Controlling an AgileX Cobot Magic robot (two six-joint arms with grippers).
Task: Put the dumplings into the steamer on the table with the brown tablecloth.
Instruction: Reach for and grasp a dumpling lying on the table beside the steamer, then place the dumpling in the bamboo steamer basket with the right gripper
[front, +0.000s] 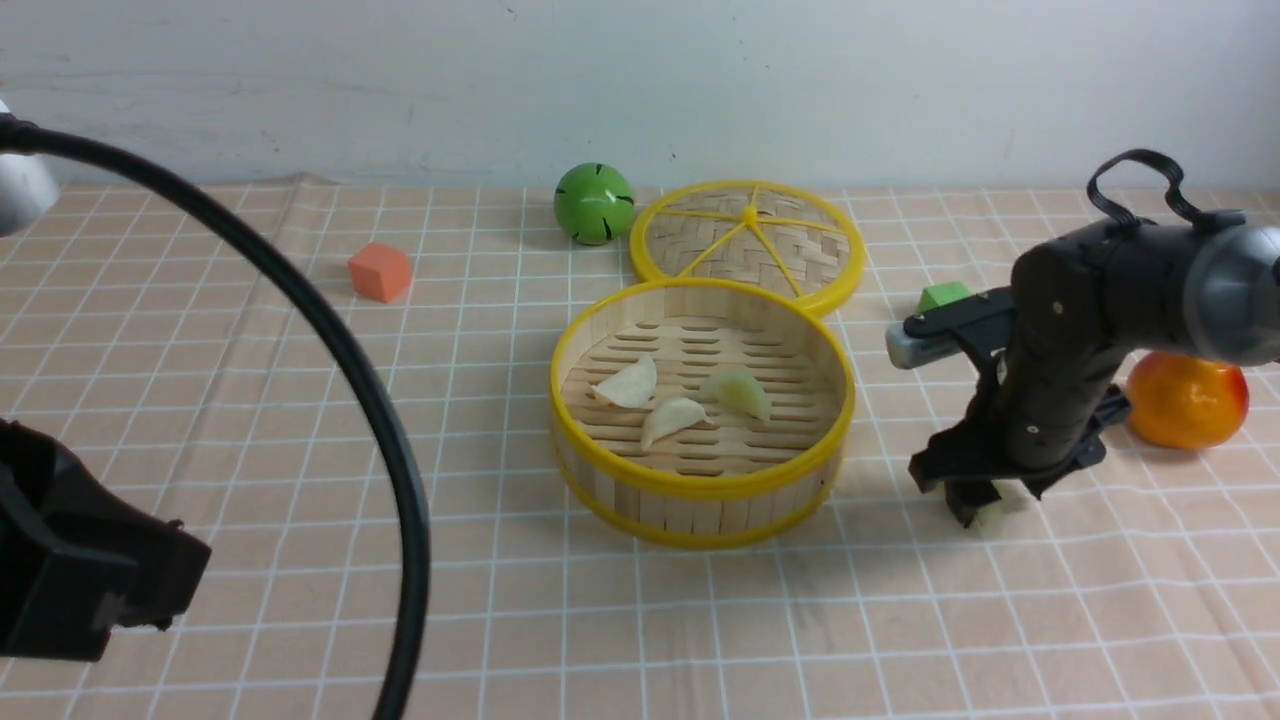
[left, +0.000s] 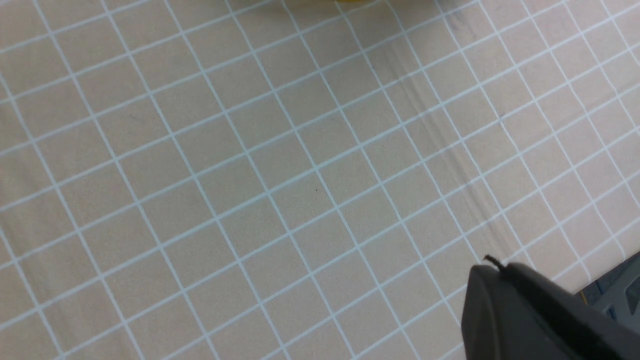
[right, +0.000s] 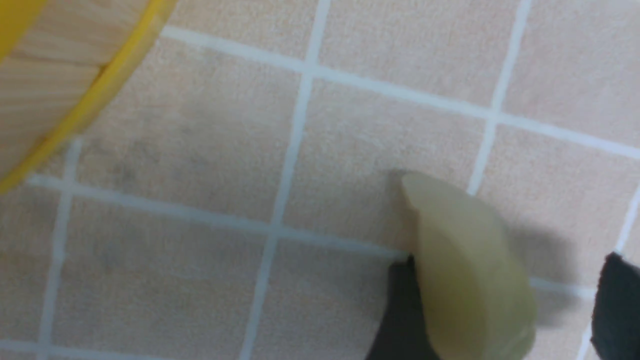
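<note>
Fingers (right: 407, 310) of the black right gripper stand parted around the pale-green crescent dumpling (right: 470, 270) on the white-gridded tan table (front: 640, 640), unclosed; beside the yellow-rimmed bamboo steamer (front: 700, 487), closing off-centre could pinch its end and squirt it loose.

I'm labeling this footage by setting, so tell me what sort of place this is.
Probably a robot test bench set up as a play kitchen: a gridded tablecloth, a bamboo steamer holding dumplings, and two robot arms over the table.
</note>
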